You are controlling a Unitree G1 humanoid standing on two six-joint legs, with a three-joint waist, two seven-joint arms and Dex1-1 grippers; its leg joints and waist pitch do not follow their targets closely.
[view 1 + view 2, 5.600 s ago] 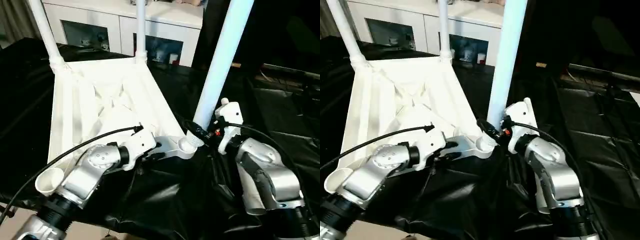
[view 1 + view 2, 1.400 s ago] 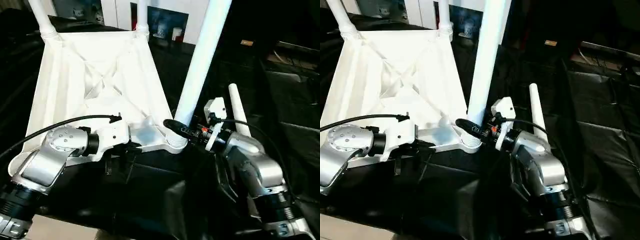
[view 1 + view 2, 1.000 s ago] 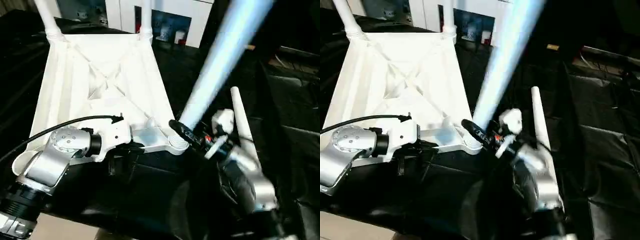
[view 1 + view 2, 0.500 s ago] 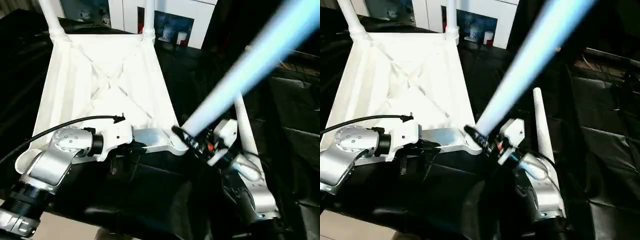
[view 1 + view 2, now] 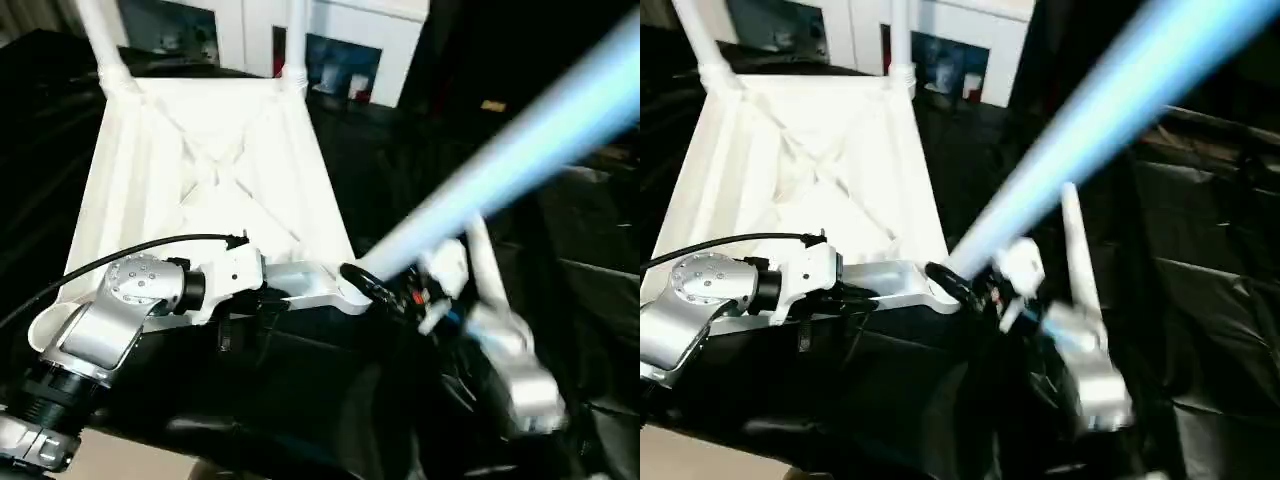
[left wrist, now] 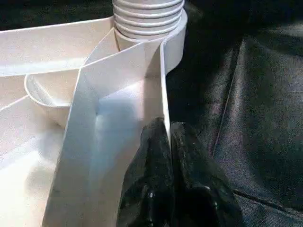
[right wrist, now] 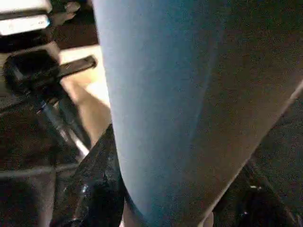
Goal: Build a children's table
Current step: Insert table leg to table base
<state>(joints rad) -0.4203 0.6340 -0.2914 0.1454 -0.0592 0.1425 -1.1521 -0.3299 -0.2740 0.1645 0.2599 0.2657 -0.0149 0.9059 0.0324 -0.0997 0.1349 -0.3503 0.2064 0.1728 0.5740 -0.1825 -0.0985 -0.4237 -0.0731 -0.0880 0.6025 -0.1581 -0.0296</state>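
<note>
The white table top (image 5: 200, 170) lies underside up on black cloth, ribs showing. Two legs stand in its far corners, one on the left (image 5: 100, 35) and one on the right (image 5: 295, 40). My left gripper (image 6: 168, 130) is shut on a thin rib of the top beside the near right corner socket (image 6: 173, 45). My right gripper (image 5: 370, 285) is shut on the base of a third leg (image 5: 500, 160), whose ribbed end (image 6: 147, 19) sits at that socket. This leg leans steeply up to the right. A fourth leg (image 5: 478, 255) lies on the cloth behind my right arm.
The near left corner socket (image 5: 50, 325) holds no leg. Black cloth (image 5: 300, 400) covers the work surface. A white cabinet with glass doors (image 5: 350, 40) stands behind the table top. A black cable (image 5: 130, 255) arcs over my left forearm.
The leg in my right gripper has tipped from nearly upright to a steep lean to the right, and my right arm swung with it. My left gripper has kept its hold on the rib.
</note>
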